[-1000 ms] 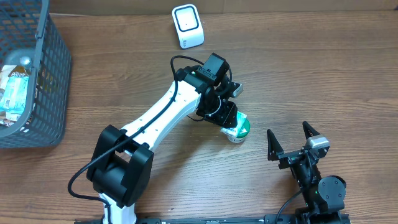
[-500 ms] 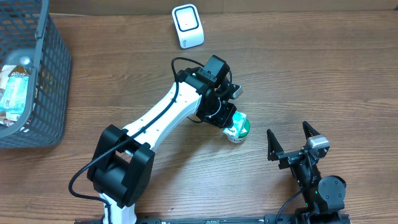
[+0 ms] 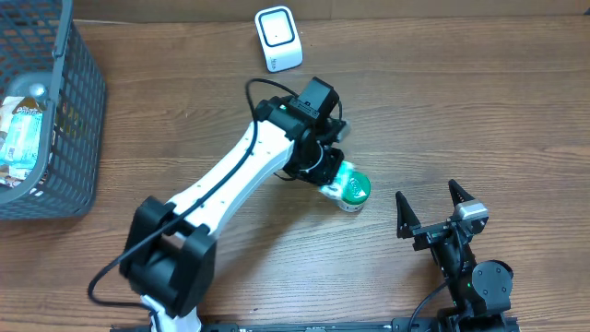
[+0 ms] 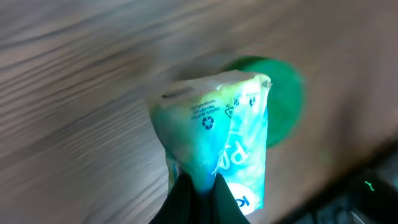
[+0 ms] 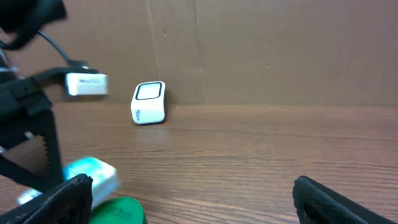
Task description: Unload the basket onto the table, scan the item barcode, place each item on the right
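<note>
- Near right edge of the worktop (image 3: 479, 101): right hand (image 3: 427, 192), well above bare wood, fingers spread wide apart, well clear of everything else.
- A little farther in, about mid-worktop: left hand (image 3: 330, 177), fingers pinched together on one end of a teal-and-white packet (image 4: 224, 137).
- In the left wrist view, the packet reaches away from the fingertips, with recycling marks and part of a printed word on its crinkled film; no barcode to make out there.
- Just past the packet: a green disc (image 4: 283, 106), touching it or nearly so; cannot tell whether part of the packet, nor whether the packet rests on the wood or hangs just above.
- Far left: dark mesh basket (image 3: 78, 120) with packaged goods (image 3: 20, 129) inside.
- Far edge, beyond the left hand and well apart from the packet: small white scanner (image 3: 278, 39), upright, with a dark-rimmed window on its top face.
</note>
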You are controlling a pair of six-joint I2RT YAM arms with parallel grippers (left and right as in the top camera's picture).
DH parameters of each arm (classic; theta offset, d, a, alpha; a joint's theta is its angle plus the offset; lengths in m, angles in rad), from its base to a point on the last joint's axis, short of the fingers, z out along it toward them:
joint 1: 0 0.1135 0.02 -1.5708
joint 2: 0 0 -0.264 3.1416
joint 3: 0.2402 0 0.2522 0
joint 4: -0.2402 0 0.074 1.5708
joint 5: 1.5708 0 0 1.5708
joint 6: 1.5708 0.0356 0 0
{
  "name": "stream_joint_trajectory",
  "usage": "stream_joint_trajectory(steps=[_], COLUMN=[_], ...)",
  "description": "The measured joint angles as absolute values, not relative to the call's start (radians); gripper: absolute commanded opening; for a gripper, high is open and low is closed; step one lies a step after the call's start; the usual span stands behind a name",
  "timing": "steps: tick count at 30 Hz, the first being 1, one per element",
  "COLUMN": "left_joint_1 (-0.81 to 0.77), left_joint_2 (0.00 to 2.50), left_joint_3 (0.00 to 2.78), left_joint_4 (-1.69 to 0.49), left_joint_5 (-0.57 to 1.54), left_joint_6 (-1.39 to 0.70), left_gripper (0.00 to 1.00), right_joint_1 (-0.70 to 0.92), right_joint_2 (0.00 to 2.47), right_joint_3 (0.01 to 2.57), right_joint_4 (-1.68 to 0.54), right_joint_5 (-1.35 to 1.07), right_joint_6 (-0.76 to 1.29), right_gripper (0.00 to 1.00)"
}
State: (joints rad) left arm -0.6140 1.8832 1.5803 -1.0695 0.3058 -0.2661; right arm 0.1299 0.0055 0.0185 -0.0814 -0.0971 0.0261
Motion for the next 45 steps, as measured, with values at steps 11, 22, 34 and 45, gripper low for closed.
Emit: stream_joint_trajectory(steps=[11, 22, 34, 45], left_joint_1=[-0.689, -0.816, -0.817, -0.817], left_joint_2=[1.860, 1.990, 2.065, 2.137], left_joint_3=[1.589, 1.588, 1.588, 1.588], left_joint_4=[-1.192, -1.197, -1.201, -1.201], left_joint_5=[-0.140, -0.296, -0.380, -0.359], left_joint_6=[-0.611, -0.709, -0.717, -0.721], left_gripper=[0.04, 0.04, 0.08, 0.40], right_joint_1=[0.130, 0.130, 0.130, 0.130], right_joint_2=[0.006, 0.006, 0.006, 0.006], right_joint_3=[0.019, 0.019, 0.019, 0.019], right_joint_4=[-0.082, -0.082, -0.082, -0.082], right_joint_5=[-0.097, -0.097, -0.097, -0.097], right_joint_6=[0.027, 0.026, 0.027, 0.026], right_gripper=[1.00, 1.00, 1.00, 1.00])
